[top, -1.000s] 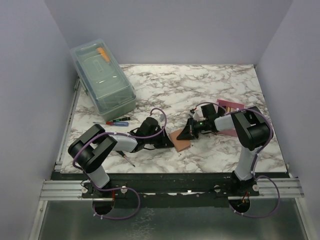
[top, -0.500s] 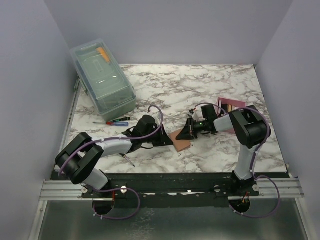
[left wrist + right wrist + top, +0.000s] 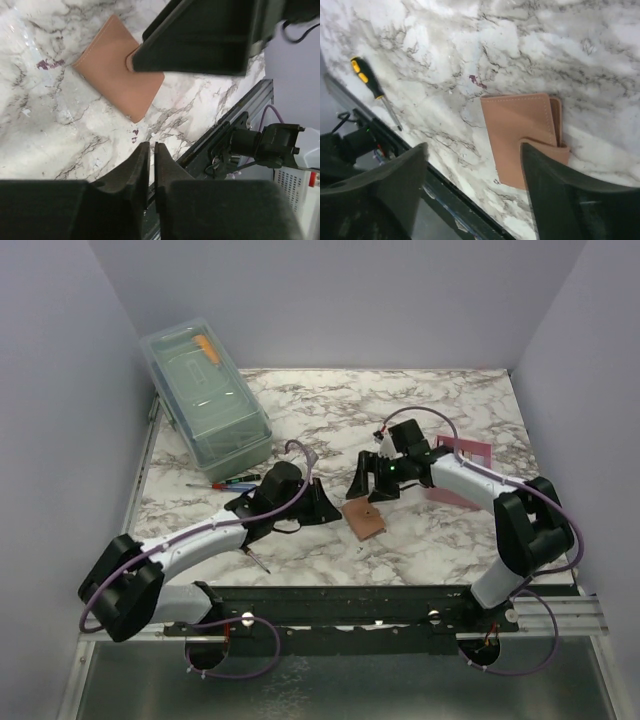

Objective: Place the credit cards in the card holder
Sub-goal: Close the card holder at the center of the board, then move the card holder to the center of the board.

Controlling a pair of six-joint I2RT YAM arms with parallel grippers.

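A closed tan card holder (image 3: pixel 520 127) lies flat on the marble table (image 3: pixel 330 420), turned corner-on to the arms. The right gripper (image 3: pixel 368 486) hangs directly above the holder, fingers spread wide and empty, with one finger over its layered edge. The left gripper (image 3: pixel 151 150), fingers pressed together on nothing, sits just left of the holder and points toward it. The right arm is nearer, so opening the holder likely falls to it. A pink tray (image 3: pixel 465 453) lies beyond the holder to the right. No credit cards can be made out.
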